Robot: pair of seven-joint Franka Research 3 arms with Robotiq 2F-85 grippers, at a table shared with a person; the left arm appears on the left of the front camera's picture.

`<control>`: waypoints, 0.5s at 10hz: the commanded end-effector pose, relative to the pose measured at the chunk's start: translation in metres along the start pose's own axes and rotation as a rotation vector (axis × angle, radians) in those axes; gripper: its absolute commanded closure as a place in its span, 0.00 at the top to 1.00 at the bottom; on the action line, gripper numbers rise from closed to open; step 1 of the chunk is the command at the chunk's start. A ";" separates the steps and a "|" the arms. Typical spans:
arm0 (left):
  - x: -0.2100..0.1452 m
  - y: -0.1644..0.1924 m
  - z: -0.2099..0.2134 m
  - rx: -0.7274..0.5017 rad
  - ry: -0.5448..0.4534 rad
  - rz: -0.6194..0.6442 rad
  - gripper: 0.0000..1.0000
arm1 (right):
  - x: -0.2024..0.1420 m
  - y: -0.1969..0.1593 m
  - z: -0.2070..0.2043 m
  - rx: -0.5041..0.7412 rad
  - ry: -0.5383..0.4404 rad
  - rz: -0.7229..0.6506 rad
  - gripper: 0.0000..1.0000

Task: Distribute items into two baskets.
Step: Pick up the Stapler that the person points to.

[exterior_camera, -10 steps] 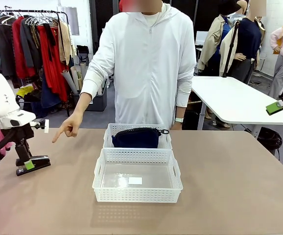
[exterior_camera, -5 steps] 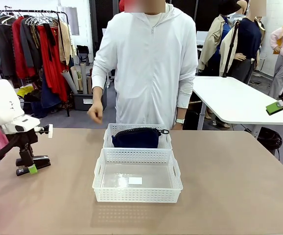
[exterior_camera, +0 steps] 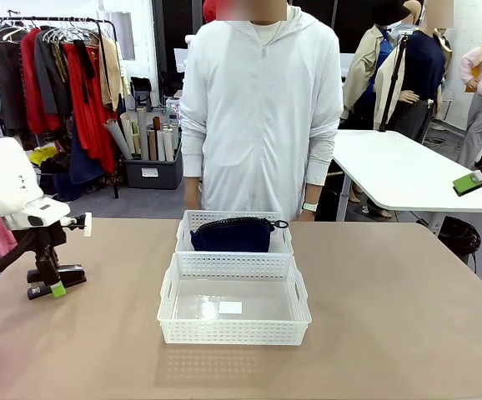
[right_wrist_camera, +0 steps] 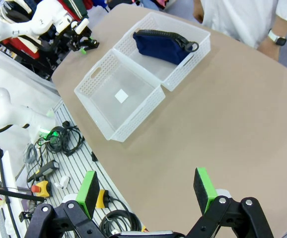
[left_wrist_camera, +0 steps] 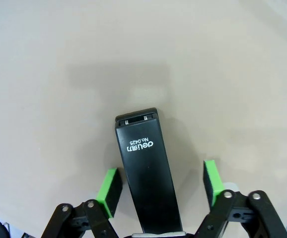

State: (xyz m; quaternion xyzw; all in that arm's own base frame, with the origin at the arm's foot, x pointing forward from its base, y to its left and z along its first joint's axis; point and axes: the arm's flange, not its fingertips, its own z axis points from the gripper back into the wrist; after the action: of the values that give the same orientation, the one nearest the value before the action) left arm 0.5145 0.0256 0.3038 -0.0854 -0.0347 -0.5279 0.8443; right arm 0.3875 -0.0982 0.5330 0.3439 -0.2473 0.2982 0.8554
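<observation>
– While the left gripper [left_wrist_camera: 161, 186] narrows its jaws around the stapler [left_wrist_camera: 143, 168], has it caught it yet?
– Not yet. One pad sits just beside it and the other stands apart, so nothing is held. The stapler lies flat on the table [exterior_camera: 391, 292], well left of both baskets.
– And the person [exterior_camera: 262, 125]?
– The pointing hand has dropped back, so the cue is given. The pouch [exterior_camera: 231, 235] already lies in the far basket [exterior_camera: 193, 221], so the stapler likely belongs in the larger basket [exterior_camera: 224, 333]. The right gripper [right_wrist_camera: 146, 191] hangs wide and empty.
</observation>
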 end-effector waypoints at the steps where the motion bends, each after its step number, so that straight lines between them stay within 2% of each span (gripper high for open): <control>1: -0.002 -0.003 -0.002 0.006 0.030 0.012 0.52 | 0.001 0.001 0.000 0.001 -0.001 0.001 1.00; 3: -0.001 -0.003 -0.001 -0.001 0.040 0.018 0.12 | 0.001 0.001 0.000 0.001 -0.001 0.001 1.00; 4: -0.001 -0.003 -0.001 -0.003 0.036 0.020 0.00 | 0.001 0.001 0.000 0.001 -0.001 0.001 1.00; 5: -0.001 -0.004 -0.001 -0.016 0.041 0.040 0.00 | 0.001 0.001 0.000 0.001 -0.001 0.001 1.00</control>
State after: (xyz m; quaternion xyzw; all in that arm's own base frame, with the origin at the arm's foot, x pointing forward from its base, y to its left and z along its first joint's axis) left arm 0.5145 0.0255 0.3064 -0.0808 -0.0306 -0.5220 0.8485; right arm 0.3875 -0.0982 0.5330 0.3439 -0.2473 0.2982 0.8554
